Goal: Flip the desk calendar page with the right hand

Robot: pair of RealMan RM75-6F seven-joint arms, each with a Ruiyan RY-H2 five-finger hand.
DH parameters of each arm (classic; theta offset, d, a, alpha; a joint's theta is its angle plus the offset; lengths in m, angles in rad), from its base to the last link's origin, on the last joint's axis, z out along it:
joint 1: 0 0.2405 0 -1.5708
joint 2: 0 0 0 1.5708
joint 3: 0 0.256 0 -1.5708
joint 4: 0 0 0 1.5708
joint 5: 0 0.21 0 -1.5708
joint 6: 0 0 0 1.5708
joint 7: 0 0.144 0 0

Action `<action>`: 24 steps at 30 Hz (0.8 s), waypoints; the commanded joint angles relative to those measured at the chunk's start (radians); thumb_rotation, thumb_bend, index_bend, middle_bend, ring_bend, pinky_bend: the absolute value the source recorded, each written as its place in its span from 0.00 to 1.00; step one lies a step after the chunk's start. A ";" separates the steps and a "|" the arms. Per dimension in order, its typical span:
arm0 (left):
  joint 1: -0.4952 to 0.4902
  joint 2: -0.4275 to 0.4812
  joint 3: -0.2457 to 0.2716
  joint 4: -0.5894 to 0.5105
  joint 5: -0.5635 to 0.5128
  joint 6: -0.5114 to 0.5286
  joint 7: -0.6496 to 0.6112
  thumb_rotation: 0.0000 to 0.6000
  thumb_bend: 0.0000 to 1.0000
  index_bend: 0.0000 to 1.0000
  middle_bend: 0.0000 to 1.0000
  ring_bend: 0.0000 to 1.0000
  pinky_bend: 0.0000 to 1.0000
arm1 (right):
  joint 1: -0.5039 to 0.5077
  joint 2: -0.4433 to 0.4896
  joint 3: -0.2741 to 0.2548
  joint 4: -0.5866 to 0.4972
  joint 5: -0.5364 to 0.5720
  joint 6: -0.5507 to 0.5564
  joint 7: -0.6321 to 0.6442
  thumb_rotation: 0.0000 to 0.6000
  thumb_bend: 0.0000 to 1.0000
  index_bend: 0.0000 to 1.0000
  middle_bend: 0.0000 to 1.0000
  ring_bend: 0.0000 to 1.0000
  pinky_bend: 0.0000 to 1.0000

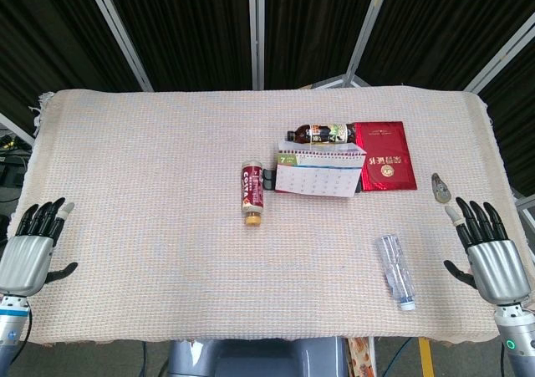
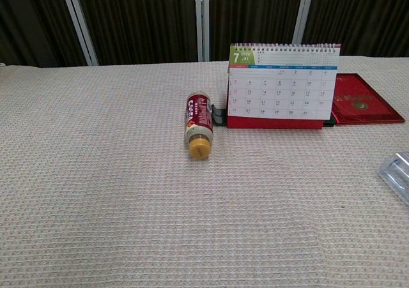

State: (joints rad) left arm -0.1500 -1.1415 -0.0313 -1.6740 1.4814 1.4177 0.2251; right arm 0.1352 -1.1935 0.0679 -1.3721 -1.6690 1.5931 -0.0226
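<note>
The desk calendar [image 1: 316,174] [image 2: 281,87] stands upright near the table's middle right, its spiral-bound July page facing me. My right hand [image 1: 486,253] hovers at the table's right front edge, fingers spread and holding nothing, well to the right of the calendar. Over the left front edge hangs my left hand [image 1: 32,245], also spread and empty. Neither hand shows in the chest view.
A red-labelled bottle [image 1: 252,193] [image 2: 199,125] lies left of the calendar. A dark bottle [image 1: 322,132] and a red booklet [image 1: 384,155] [image 2: 361,106] lie behind and right of it. A clear bottle [image 1: 394,270] [image 2: 396,171] lies near my right hand, a small clip-like object [image 1: 440,188] beyond it.
</note>
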 commanded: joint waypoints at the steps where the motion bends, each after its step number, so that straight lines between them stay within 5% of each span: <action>1: -0.002 0.005 0.004 -0.003 -0.001 -0.003 -0.007 1.00 0.00 0.00 0.00 0.00 0.00 | 0.001 -0.007 0.002 0.005 -0.005 0.014 0.007 1.00 0.06 0.00 0.00 0.00 0.00; 12: -0.001 0.006 0.006 0.000 0.016 0.006 -0.024 1.00 0.00 0.00 0.00 0.00 0.00 | 0.005 0.006 -0.014 -0.015 -0.008 -0.004 0.042 1.00 0.07 0.00 0.00 0.00 0.00; 20: -0.002 0.011 -0.004 0.003 0.006 0.009 -0.048 1.00 0.00 0.00 0.00 0.00 0.00 | 0.036 0.023 -0.021 -0.101 0.006 -0.071 0.142 1.00 0.28 0.00 0.00 0.00 0.01; 23: -0.002 0.012 -0.010 0.005 0.002 0.012 -0.058 1.00 0.00 0.00 0.00 0.00 0.00 | 0.079 0.025 0.002 -0.182 0.046 -0.138 0.258 1.00 0.28 0.00 0.16 0.16 0.25; 24: -0.002 0.012 -0.011 0.006 0.002 0.014 -0.061 1.00 0.00 0.00 0.00 0.00 0.00 | 0.093 0.024 0.012 -0.207 0.062 -0.162 0.293 1.00 0.29 0.00 0.31 0.32 0.39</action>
State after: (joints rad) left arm -0.1521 -1.1296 -0.0410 -1.6693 1.4838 1.4300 0.1660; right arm 0.1861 -1.1717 0.0570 -1.5066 -1.6481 1.4963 0.1770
